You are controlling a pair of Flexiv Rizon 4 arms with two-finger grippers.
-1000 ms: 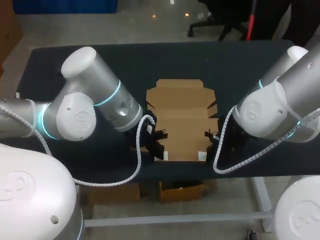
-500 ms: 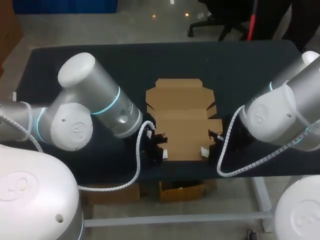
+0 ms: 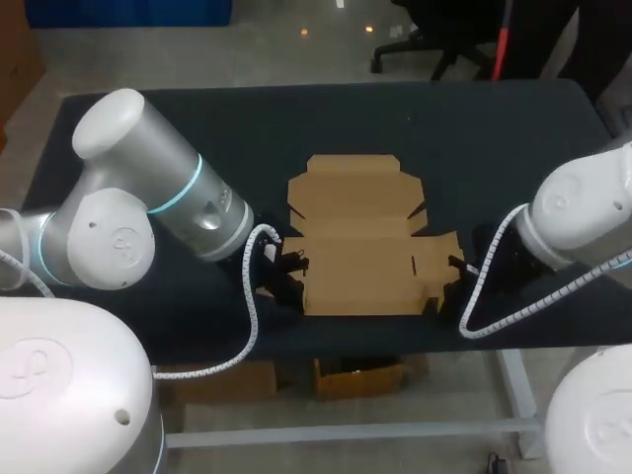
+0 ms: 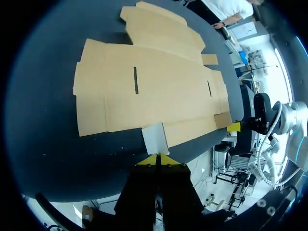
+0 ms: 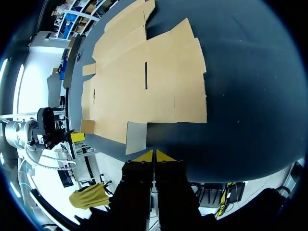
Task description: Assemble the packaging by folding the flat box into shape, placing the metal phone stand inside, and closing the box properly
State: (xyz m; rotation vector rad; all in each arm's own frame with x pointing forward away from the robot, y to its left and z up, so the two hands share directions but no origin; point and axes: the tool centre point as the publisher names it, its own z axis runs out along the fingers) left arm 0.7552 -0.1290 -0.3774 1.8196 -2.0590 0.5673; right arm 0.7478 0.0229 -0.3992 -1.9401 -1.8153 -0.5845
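The flat brown cardboard box (image 3: 360, 242) lies unfolded in the middle of the dark table, its panels spread out. My left gripper (image 3: 286, 278) is low at the box's front left corner, shut. In the left wrist view its tips (image 4: 157, 159) meet the end of a small pale flap (image 4: 155, 138) that sticks out from the box edge. My right gripper (image 3: 449, 288) sits at the front right corner, also shut. Its tips (image 5: 154, 156) are just short of a similar grey flap (image 5: 136, 137), slightly to one side. No metal phone stand is in view.
The table's front edge (image 3: 365, 331) runs just under both grippers. Dark tabletop (image 3: 474, 138) lies bare behind and beside the box. Each wrist view shows the other arm's gripper at the box's opposite front corner (image 4: 234, 126) (image 5: 74, 137).
Both grippers have moved outward, away from each other, along the box's front edge. The front part of the box now spreads wider and flatter than before.
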